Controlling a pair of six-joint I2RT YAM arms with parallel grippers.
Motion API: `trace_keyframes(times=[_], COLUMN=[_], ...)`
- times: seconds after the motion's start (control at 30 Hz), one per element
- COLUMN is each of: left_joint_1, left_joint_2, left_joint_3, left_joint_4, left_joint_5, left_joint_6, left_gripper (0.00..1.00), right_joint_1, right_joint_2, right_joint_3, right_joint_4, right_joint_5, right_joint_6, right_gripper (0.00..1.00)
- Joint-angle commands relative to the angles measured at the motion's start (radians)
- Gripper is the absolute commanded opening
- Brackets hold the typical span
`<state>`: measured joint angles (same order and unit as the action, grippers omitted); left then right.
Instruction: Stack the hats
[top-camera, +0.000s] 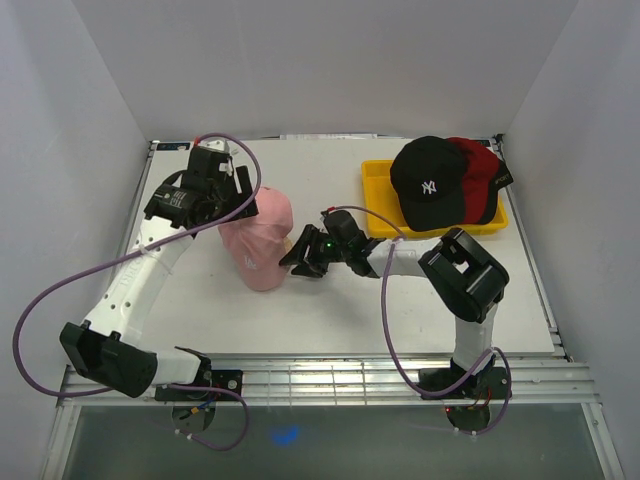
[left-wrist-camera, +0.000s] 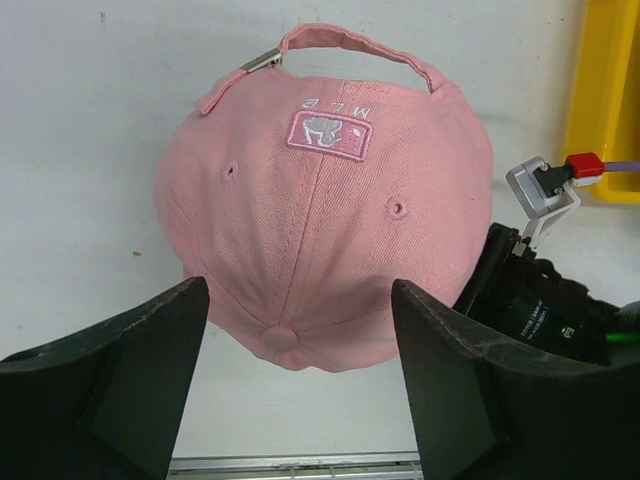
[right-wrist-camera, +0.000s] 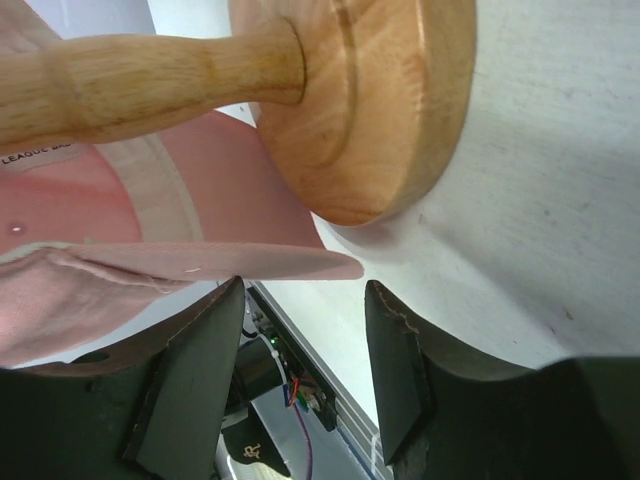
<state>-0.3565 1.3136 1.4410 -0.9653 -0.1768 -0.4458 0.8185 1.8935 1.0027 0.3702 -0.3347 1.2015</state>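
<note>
As right tool (right-wrist-camera: 305, 292) gapes beside its brim, pink cap (top-camera: 262, 238) — atop stand (right-wrist-camera: 385, 110)

Cam layout: one overhead, two wrist close-ups.
Top external sits high behind the arm bases and looks down over the whole white table (top-camera: 330, 315). Left wrist looks down on the pink fabric baseball cap (left-wrist-camera: 320, 220), close. Right wrist is very close, peering under its brim at the round wooden stand (right-wrist-camera: 370, 110). All three views share that cap.
</note>
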Motion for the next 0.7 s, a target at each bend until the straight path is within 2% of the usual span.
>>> trace_keyframes(times=[0.0, 0.43, 0.67], left_joint_1=[-0.013, -0.041, -0.068], left_joint_2=[-0.045, -0.030, 0.001], left_joint_3=[0.036, 0.050, 0.036], left_joint_4=[-0.015, -0.007, -0.007], left_joint_5=[-0.004, 0.011, -0.049], left_joint_6=[-0.014, -0.028, -0.041], left_gripper=[0.84, 0.84, 0.84], right_joint_1=[-0.007, -0.051, -0.058], right_joint_2=[0.001, -0.117, -0.243], right_joint_3=[0.063, 0.028, -0.003], right_joint_4=[-0.040, -0.132, -0.185], right_joint_5=[0.023, 0.071, 0.129], right_joint_6=[-0.051, -0.114, -0.166], right_gripper=[0.58, 0.61, 0.64])
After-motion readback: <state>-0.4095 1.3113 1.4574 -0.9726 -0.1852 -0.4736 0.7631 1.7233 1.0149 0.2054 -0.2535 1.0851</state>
